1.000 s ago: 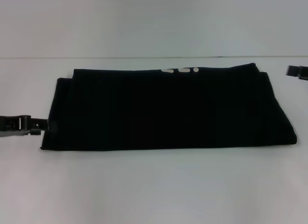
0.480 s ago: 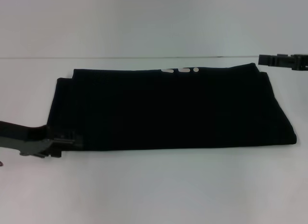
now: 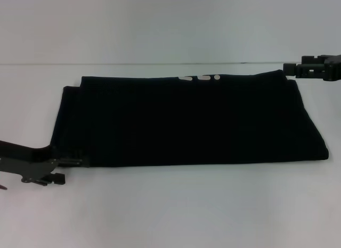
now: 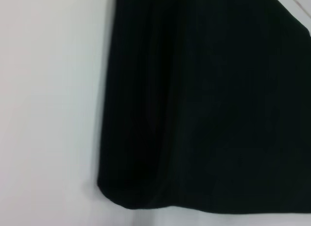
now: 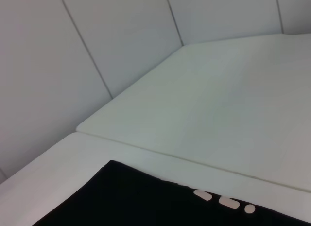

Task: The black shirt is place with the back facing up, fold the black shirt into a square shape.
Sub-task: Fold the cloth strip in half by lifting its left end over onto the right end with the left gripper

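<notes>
White desk [image 3: 170, 205] carries everything, pale wall panels [image 5: 121, 36] behind it. Black shirt [image 3: 186, 120] lies flat on the desk as a wide folded band, spanning the whole stretch between the two tools; edges layered at both ends. Left tool [image 3: 72, 164] sits low at the shirt's near-left corner, tip touching or just over the hem edge there; it is open, not clenched on the fabric. Left wrist view shows only that shirt corner [image 4: 204, 104], rounded fold at the edge, bare desk [image 4: 48, 109] beside it. Right tool [image 3: 290, 69] hangs at the shirt's far-right corner, just beside the top edge, tip above the fabric, how far unclear; no contact, fingers open. Small white print [image 3: 200, 77] on the shirt's far edge, between the tools but nearer the right tool; right wrist view shows it as three pale marks [image 5: 223, 200] on the black cloth [image 5: 121, 201].
</notes>
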You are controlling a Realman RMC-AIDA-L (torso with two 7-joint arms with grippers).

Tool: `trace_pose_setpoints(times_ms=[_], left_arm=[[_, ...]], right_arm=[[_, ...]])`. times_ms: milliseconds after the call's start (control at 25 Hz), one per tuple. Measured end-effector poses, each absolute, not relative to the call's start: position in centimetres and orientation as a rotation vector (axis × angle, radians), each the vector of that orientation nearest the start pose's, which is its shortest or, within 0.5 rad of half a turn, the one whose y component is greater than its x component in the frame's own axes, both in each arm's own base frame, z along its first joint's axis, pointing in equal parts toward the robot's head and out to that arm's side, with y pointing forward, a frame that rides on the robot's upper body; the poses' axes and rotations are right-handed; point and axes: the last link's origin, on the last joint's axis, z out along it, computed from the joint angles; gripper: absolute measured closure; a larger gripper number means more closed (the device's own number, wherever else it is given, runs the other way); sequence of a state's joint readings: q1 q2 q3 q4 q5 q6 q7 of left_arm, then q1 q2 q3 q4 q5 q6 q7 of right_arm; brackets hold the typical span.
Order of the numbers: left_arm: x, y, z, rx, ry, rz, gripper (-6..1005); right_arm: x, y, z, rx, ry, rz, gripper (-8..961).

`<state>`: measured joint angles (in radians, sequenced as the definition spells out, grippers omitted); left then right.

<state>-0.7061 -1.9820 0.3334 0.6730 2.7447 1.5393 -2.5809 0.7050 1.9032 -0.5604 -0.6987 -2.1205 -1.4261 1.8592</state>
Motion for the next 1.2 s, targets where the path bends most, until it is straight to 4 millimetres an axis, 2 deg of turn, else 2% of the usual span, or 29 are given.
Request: trace_pose_setpoints(times_ms=[280,1200], left_arm=[[-32.0,35.6,4.8,2.272,2.554,0.237,106],[-32.6,36.7,4.7,2.303,2.617,0.228,107]], right_arm=[[25.0,41.3,9.4,-2.438,0.966,0.591,30],[24.9,41.3,9.4,-2.427,0.979,0.61,30]])
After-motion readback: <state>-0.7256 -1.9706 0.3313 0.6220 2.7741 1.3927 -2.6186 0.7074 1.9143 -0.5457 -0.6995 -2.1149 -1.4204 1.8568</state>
